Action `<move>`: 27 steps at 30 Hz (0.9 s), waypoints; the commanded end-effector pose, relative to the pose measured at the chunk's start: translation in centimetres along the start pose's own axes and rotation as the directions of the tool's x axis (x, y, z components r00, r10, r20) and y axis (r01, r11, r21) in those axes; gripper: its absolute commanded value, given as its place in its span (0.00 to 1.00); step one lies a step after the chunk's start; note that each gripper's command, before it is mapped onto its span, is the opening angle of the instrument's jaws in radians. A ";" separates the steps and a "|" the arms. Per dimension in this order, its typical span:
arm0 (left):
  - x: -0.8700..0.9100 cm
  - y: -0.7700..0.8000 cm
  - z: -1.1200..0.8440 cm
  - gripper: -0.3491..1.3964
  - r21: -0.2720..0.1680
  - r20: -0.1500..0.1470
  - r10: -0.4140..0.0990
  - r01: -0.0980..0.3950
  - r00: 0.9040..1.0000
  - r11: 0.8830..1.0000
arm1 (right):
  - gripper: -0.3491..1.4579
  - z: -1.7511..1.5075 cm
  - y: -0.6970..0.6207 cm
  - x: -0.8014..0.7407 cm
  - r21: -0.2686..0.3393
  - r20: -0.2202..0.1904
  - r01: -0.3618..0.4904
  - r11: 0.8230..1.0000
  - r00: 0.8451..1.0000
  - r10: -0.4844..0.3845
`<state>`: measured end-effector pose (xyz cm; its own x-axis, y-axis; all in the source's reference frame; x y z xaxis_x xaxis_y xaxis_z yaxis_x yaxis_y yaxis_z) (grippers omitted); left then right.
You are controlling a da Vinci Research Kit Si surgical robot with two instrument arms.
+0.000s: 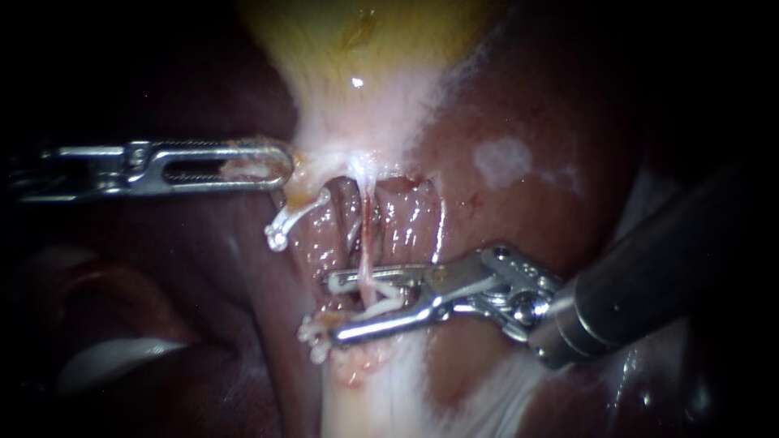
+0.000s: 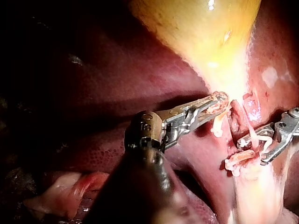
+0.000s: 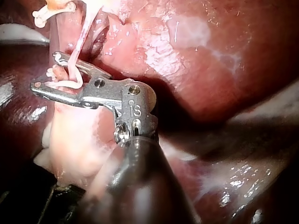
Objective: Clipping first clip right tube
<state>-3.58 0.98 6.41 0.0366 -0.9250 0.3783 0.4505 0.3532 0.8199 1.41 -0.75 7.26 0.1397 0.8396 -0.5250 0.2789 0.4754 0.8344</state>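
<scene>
The right instrument [image 1: 334,308], a dark shaft ending in two slim steel jaws, stood with its jaws apart. It straddled the right tube [image 1: 367,235], a thin pink-white strand descending from the neck of the pale yellow gallbladder [image 1: 357,49] over glossy red-brown liver [image 1: 487,235]. A white strip lined the upper jaw (whether it was a clip could not be told). The left instrument [image 1: 276,166], with slotted steel jaws, was clamped on the gallbladder at its neck. A small white clip [image 1: 277,234] hung just below it.
</scene>
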 end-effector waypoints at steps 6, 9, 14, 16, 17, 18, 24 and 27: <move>0.00 0.02 0.00 0.00 0.001 0.000 0.000 0.000 1.000 1.000 | 0.40 -0.05 0.01 0.00 0.006 0.003 -0.012 1.000 1.000 0.012; 0.00 0.02 0.00 0.00 0.001 0.000 0.000 0.000 1.000 1.000 | 0.36 -0.08 0.02 0.01 0.004 0.003 -0.018 1.000 1.000 0.018; 0.00 0.02 0.00 0.00 0.001 0.000 0.000 0.000 1.000 1.000 | 0.21 -0.19 0.05 0.07 -0.024 -0.011 -0.034 0.999 0.999 0.033; 0.00 0.02 0.00 0.00 0.001 0.000 0.001 -0.001 1.000 1.000 | 0.13 -0.24 0.05 0.09 -0.032 -0.016 -0.047 0.998 0.999 0.047; 0.00 0.02 0.00 0.00 0.001 0.000 0.001 -0.001 1.000 1.000 | 0.08 -0.26 0.06 0.10 -0.032 -0.016 -0.060 0.998 0.998 0.059; 0.00 0.03 0.00 0.00 0.001 0.000 0.001 -0.001 1.000 1.000 | 0.00 -0.29 0.06 0.10 -0.031 -0.016 -0.083 0.996 0.996 0.083; 0.00 0.04 0.00 0.00 0.001 -0.001 0.001 -0.001 1.000 1.000 | 0.00 -0.33 0.04 0.05 -0.085 0.060 -0.104 0.991 0.992 0.109; 0.00 0.04 0.00 0.00 0.001 -0.001 0.001 -0.001 1.000 1.000 | 0.00 -0.33 0.04 0.05 -0.088 0.058 -0.103 0.991 0.992 0.109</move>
<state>-3.56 1.00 6.44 0.0376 -0.9248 0.3786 0.4496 0.3540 0.8201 1.10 -0.60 7.32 0.2250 0.8701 -0.4386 0.1791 0.4056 0.8964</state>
